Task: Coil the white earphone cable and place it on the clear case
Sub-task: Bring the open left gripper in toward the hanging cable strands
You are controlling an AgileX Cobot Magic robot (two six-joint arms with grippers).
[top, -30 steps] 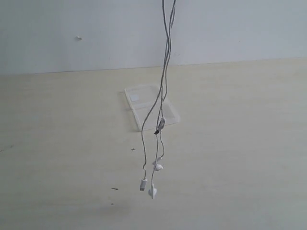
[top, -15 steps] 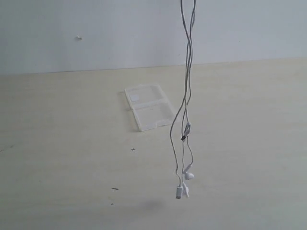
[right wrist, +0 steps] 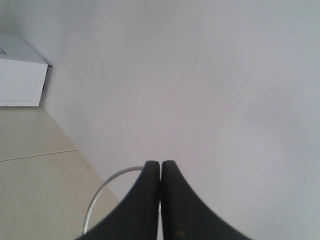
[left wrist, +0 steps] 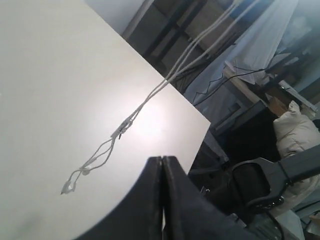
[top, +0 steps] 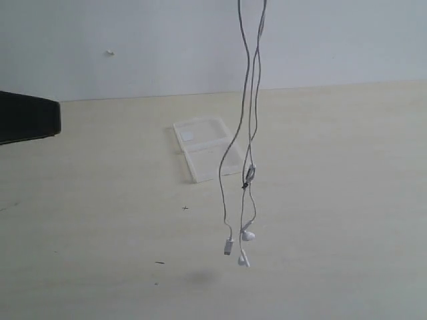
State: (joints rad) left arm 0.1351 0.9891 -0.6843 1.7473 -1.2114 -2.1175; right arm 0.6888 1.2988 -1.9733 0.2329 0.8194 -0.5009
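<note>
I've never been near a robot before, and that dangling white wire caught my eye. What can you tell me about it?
It is a white earphone cable: very thin strands, loosely twisted, hanging down from above the picture, uncoiled. Low on it sits a small inline remote; the ends carry two white earbuds and a silver-tipped plug. All dangle clear of the table, a faint shadow beneath. Up top, the right gripper's shut fingers seem to pinch it.

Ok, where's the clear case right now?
In the exterior view the clear case lies flat on the table, slightly left of centre toward the back wall, with the hanging white earphone cable dangling just in front of its right edge.
</note>
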